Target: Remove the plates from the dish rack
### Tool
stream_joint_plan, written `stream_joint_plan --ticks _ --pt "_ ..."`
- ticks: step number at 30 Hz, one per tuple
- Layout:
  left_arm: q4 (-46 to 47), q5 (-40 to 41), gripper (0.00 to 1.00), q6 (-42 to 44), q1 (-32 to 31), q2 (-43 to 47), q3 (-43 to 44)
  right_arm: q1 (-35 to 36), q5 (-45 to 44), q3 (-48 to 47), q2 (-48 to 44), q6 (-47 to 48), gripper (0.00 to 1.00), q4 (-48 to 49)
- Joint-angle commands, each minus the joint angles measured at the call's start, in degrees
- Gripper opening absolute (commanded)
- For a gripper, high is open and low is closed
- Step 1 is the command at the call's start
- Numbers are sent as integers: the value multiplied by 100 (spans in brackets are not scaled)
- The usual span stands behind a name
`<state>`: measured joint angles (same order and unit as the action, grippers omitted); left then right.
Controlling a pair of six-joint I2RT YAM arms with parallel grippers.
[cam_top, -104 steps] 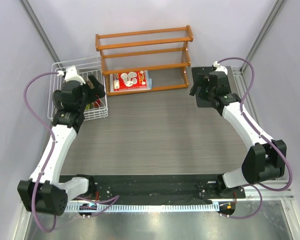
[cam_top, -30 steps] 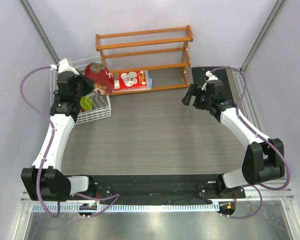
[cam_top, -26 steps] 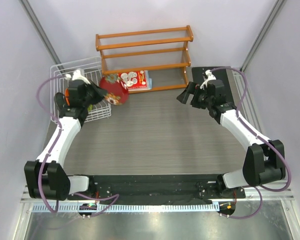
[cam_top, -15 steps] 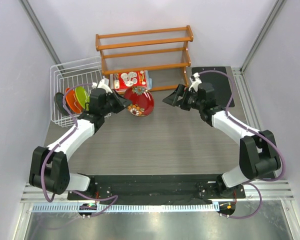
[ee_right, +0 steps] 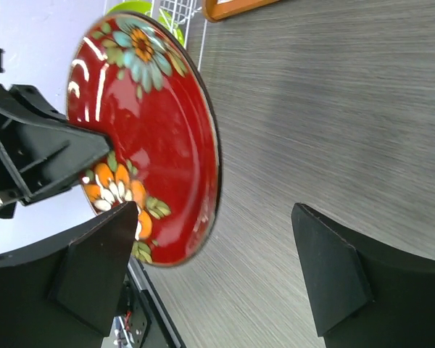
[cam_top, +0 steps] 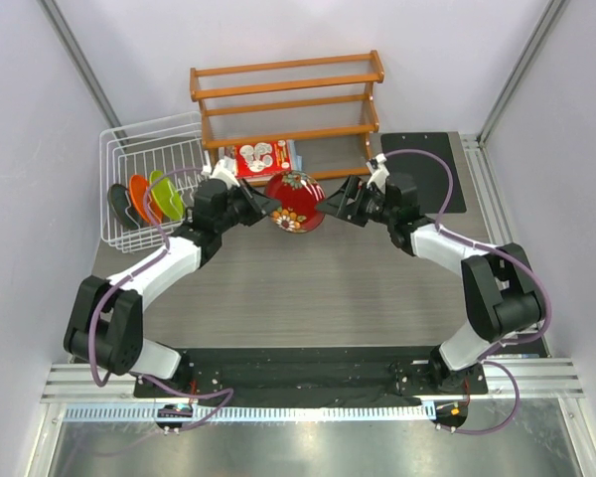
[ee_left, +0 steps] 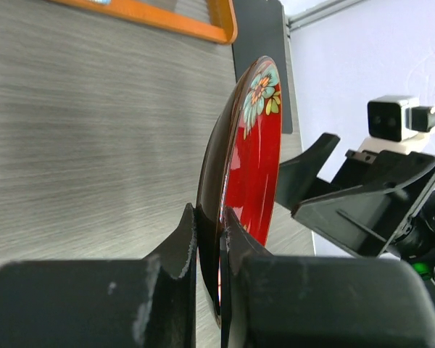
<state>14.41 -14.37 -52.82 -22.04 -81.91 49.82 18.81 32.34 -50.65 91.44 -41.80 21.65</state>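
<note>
While my left tool (cam_top: 262,205) pinches the rim of the dark red floral plate (cam_top: 296,201), held on edge above the worktop (cam_top: 308,288) mid-frame and clear of the dish rack (cam_top: 119,149), my right tool (cam_top: 335,204) gapes empty at its opposite edge, which I judge a handover that needs the right tool closed before the left lets go.

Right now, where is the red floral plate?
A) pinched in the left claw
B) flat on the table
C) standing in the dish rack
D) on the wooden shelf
A: the left claw is shut on the rim of the red floral plate, held on edge before the open right claw.
</note>
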Motion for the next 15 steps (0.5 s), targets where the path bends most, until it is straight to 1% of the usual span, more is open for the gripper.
stream_joint_plan --ticks 1,3,4,6,7,8,10,11,13,15 --pt "844 -92 0 -220 -142 61 -16 53 317 65 312 -302 91 788" --pt "896 -83 0 -238 -212 61 -52 62 413 -6 479 -494 90 998" --pt "905 -110 0 -238 -239 26 -52 62 509 -6 550 -583 89 1260" --pt "914 -127 0 -255 -291 0 -34 62 563 -23 726 -671 78 1394" --pt "914 -127 0 -255 -301 8 -34 62 572 -32 752 -671 70 1403" --pt "914 -127 0 -264 -309 8 -43 62 607 -50 796 -663 42 1412" --pt "923 -127 0 -247 -309 35 -69 62 633 -6 770 -601 23 1430" --pt "914 -127 0 -220 -309 52 -78 62 555 3 683 -540 1 1351" --pt "827 -66 0 -150 -309 78 -78 62 362 81 516 -278 1 1010" --pt "800 -49 1 -106 -309 105 -87 62 -24 117 210 -66 1 685"
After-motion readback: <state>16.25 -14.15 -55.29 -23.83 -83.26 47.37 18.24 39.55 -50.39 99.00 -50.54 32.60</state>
